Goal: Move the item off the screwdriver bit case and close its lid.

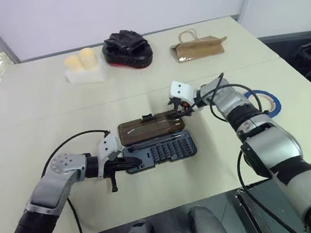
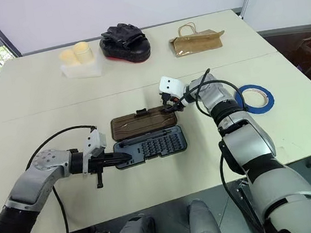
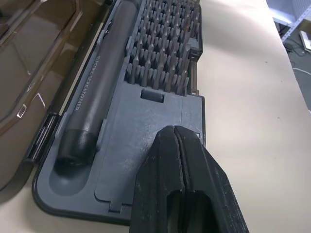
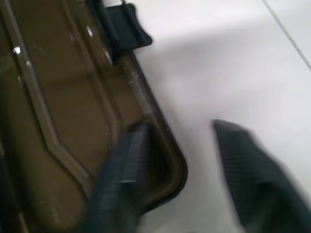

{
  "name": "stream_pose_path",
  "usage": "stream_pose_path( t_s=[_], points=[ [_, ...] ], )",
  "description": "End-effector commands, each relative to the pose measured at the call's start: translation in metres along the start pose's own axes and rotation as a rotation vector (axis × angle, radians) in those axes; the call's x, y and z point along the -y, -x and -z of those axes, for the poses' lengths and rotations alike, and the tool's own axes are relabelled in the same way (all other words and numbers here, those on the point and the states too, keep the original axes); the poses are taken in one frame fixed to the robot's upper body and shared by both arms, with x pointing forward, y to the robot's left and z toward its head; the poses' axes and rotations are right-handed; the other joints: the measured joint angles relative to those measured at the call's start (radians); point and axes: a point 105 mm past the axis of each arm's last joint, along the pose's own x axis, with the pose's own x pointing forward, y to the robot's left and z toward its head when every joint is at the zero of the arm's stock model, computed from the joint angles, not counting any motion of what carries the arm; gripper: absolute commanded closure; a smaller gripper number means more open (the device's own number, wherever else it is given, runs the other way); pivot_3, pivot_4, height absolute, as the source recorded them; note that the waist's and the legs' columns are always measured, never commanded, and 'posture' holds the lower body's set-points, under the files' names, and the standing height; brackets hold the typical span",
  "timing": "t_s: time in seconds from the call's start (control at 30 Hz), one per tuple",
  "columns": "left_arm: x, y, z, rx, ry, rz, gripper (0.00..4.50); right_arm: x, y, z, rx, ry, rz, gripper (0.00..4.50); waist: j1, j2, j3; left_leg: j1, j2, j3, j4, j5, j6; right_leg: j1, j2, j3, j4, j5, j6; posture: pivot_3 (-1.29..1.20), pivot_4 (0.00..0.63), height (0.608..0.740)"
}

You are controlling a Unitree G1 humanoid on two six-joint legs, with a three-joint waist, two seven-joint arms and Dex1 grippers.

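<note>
The screwdriver bit case point(image 1: 173, 148) lies open mid-table, its dark tray showing rows of bits and a driver handle point(image 3: 95, 104). Its smoky-brown lid point(image 1: 146, 129) lies flat behind the tray, latch point(image 1: 147, 117) on the far edge. The blue tape roll point(image 1: 263, 102) rests flat on the table, right of my right arm and apart from the case. My left gripper point(image 1: 144, 162) is shut, its tip on the tray's left end point(image 3: 146, 160). My right gripper point(image 4: 179, 127) is at the lid's right corner, one finger point(image 4: 124, 165) over the lid, the other point(image 4: 243, 165) over the table.
At the back of the table are a black glove pile point(image 1: 127, 48), a brown paper bag point(image 1: 198, 47) and a white holder with two pale yellow cylinders point(image 1: 84, 65). A seam point(image 1: 58, 112) crosses the table behind the case. The table's right edge is near the tape.
</note>
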Motion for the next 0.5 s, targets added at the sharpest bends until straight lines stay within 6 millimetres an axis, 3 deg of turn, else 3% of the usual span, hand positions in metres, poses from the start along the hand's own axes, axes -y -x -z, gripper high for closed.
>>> stream_pose_path(
  t_s=[0.03,0.37,0.5],
  points=[
    [-0.0013,0.0058,-0.0012,-0.006,-0.013,-0.023,4.50,-0.0051,-0.0020,0.0022,-0.016,0.037,-0.026,4.34,0.000,0.000,0.000,0.000,0.000,0.000,0.000,0.000,0.000,0.000,0.000,0.000,0.000,0.000,0.000,0.00,0.150,0.740],
    [-0.0024,0.0072,-0.0013,0.002,-0.014,-0.043,4.50,-0.0104,-0.0048,0.0016,-0.034,0.081,-0.064,4.43,-0.007,0.000,-0.001,0.008,0.002,0.001,-0.002,0.000,0.000,0.005,0.001,0.002,0.001,0.000,0.000,0.00,0.150,0.740],
    [-0.0031,0.0070,-0.0052,0.025,-0.004,-0.057,4.50,-0.0100,-0.0050,-0.0050,-0.025,0.194,-0.051,4.43,-0.007,0.000,-0.001,0.010,0.002,0.002,-0.004,0.000,0.000,0.006,0.001,0.002,0.001,0.000,0.000,0.00,0.150,0.740]
  ],
)
